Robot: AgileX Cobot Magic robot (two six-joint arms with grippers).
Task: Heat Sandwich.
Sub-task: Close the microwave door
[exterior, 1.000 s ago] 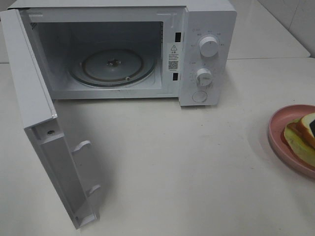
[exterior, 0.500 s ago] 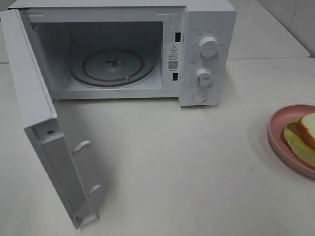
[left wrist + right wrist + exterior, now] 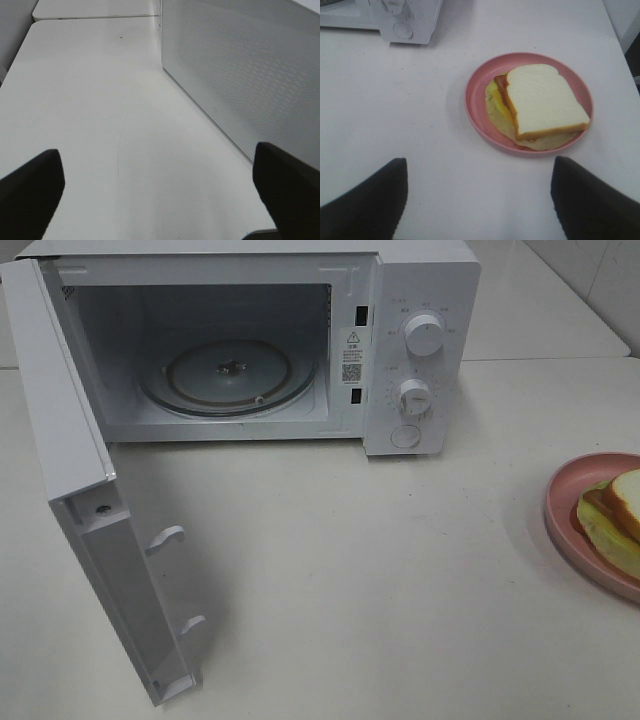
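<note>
The sandwich [image 3: 612, 518] lies on a pink round plate [image 3: 560, 502] at the table's right edge, half cut off in the high view. Seen from the right wrist, the sandwich [image 3: 540, 100] shows white bread on top with lettuce and brown filling beneath, inside the plate [image 3: 476, 102]. My right gripper [image 3: 480, 167] hovers open short of the plate, touching nothing. My left gripper [image 3: 157, 160] is open over bare table beside the microwave's door [image 3: 250, 75]. Neither gripper shows in the high view.
The white microwave [image 3: 425, 290] stands at the back with its door [image 3: 70, 440] swung wide toward the front left. A glass turntable [image 3: 228, 375] lies inside the cavity. The microwave's knob panel [image 3: 405, 20] is beyond the plate.
One second ago a dark gripper tip sat over the sandwich at the high view's right edge. It has since drawn back out of that view. Nothing else has moved.
</note>
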